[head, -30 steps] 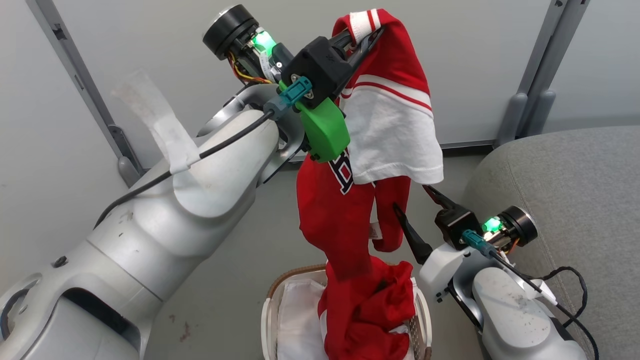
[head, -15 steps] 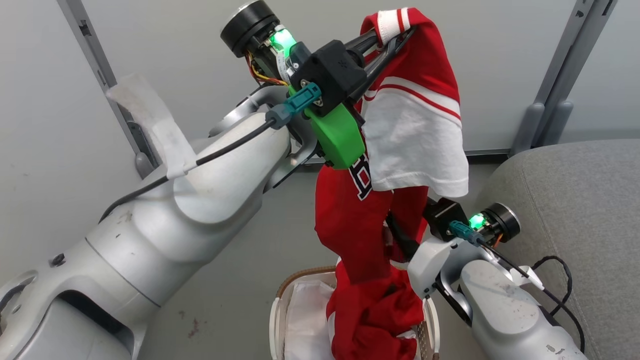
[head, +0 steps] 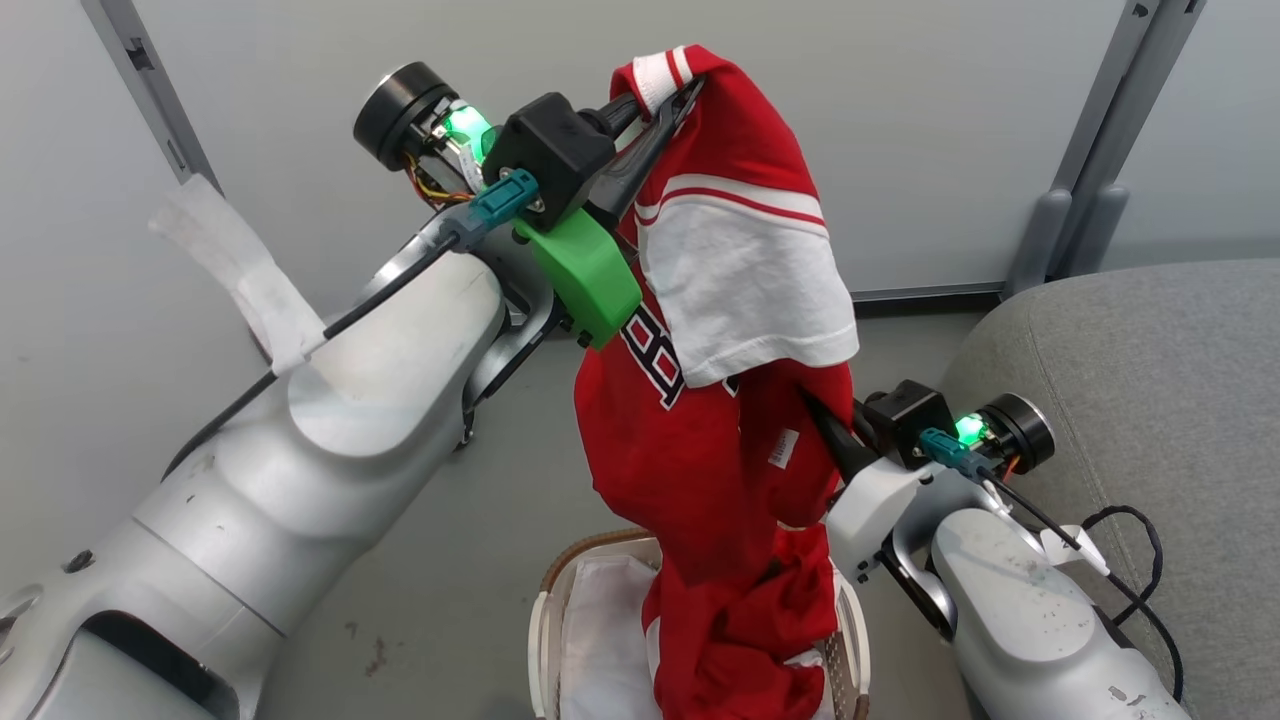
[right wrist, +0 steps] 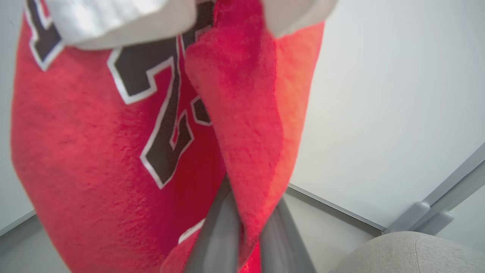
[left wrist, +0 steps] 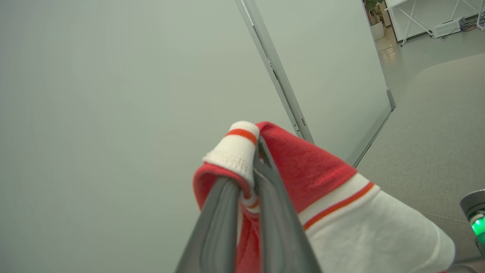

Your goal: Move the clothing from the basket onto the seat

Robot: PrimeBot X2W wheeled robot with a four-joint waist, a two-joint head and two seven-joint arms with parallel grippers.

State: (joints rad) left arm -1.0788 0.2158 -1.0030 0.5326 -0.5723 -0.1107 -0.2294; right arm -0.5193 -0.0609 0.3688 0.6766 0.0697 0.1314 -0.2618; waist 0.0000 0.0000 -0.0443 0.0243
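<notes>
Left gripper [head: 672,100] is raised high, jaws clamped tight on the striped white cuff of the jersey [head: 740,280]. Left wrist view shows the same: both fingers [left wrist: 273,212] pinch the cuff, with the red shoulder and white sleeve draped off to one side. The jersey hangs full length from that grip, dark block letter showing, and its lower end drops into the basket [head: 600,545]. Right gripper [head: 828,435] sits lower, at the jersey's hanging edge, jaws narrow with a red fold pinched between them. Right wrist view confirms fabric between the two fingers [right wrist: 218,231]. A red heap [head: 740,640] lies in the basket against its right rim, with white liner [head: 600,640] along the left side. The basket stands on the floor [head: 450,560], near the rounded left corner of the seat [head: 1150,350]. No clothing is on the seat.
</notes>
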